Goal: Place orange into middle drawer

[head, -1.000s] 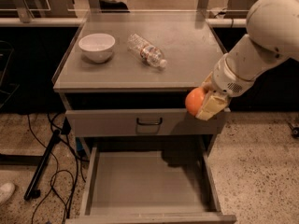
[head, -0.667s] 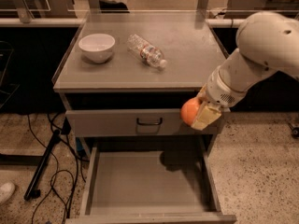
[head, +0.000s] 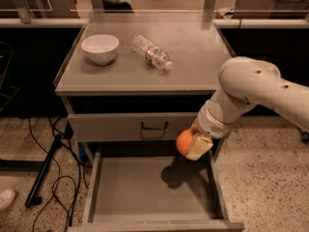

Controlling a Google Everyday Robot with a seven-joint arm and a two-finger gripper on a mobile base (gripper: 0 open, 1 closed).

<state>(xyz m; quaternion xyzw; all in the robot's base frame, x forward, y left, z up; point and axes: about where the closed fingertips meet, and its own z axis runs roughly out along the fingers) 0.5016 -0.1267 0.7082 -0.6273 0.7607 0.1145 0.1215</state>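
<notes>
Orange sits clamped in pincer (bulging out one side) above open middle drawer.

Speckled floor is lying dimly lit; black cables are trailing left of the grey counter; the hand is gripping the orange above the middle drawer.
</notes>
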